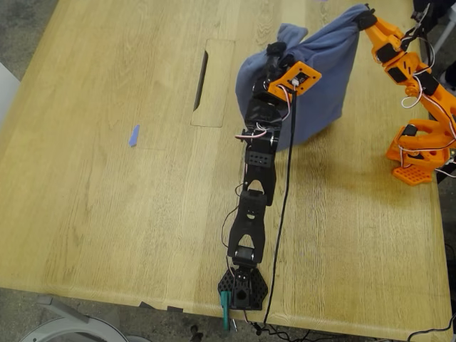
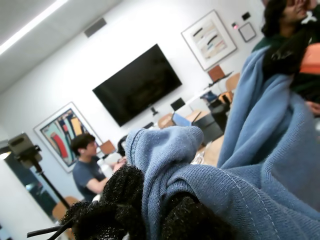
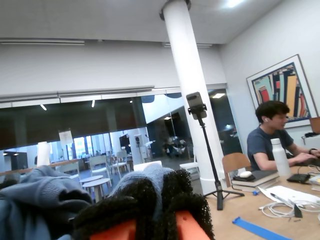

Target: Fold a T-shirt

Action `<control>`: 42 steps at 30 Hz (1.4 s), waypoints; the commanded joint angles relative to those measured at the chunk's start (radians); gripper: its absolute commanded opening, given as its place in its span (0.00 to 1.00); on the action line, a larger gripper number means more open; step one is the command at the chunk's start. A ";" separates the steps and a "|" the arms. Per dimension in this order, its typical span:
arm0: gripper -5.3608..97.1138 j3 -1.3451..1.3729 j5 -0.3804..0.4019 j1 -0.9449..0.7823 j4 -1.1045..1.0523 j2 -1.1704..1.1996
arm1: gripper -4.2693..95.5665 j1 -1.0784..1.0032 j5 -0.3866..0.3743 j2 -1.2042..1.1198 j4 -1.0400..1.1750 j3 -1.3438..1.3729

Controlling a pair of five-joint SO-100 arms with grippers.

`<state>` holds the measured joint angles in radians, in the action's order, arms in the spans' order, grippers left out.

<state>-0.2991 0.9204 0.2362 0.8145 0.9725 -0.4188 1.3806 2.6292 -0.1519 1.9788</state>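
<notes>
T-shirt (image 1: 324,85) is bunched and lifted off the table (image 1: 107,206) at the far right, hanging between the two grippers with its lower edge touching the wood. My first gripper (image 1: 276,51), on the black arm reaching from the near edge, has its jaws clamped on a fold at the shirt's left side in the exterior view. In the first wrist view the black foam pads (image 2: 125,195) pinch blue fabric (image 2: 260,165) with the hem seam visible. My second gripper (image 1: 365,18), on the orange arm at the far right, has its jaws pinched on the shirt's highest point. The second wrist view shows its foam pads (image 3: 145,195) closed over a bit of cloth, with more shirt (image 3: 35,200) beside them. Chest print not visible. A small blue scrap (image 1: 133,135) lies flat on the table's left side, well apart from the shirt. A rectangular cutout panel (image 1: 214,82) sits just left of the shirt. A seated person (image 3: 267,135) shows in the background.
</notes>
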 commanded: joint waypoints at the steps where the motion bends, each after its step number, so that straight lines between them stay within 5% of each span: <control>1: 0.05 -0.041 0.015 0.048 0.014 0.259 | 0.04 -0.002 0.005 0.051 0.014 -0.078; 20: 0.05 -0.040 -0.035 0.273 0.212 0.469 | 0.04 0.060 0.005 0.121 0.138 -0.204; 42: 0.05 0.322 -0.086 0.385 0.018 0.752 | 0.04 0.190 0.055 -0.373 0.288 -0.966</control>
<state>-0.0061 0.8406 0.6105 0.8928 1.5248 -0.2439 1.4266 2.2795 0.1181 1.1075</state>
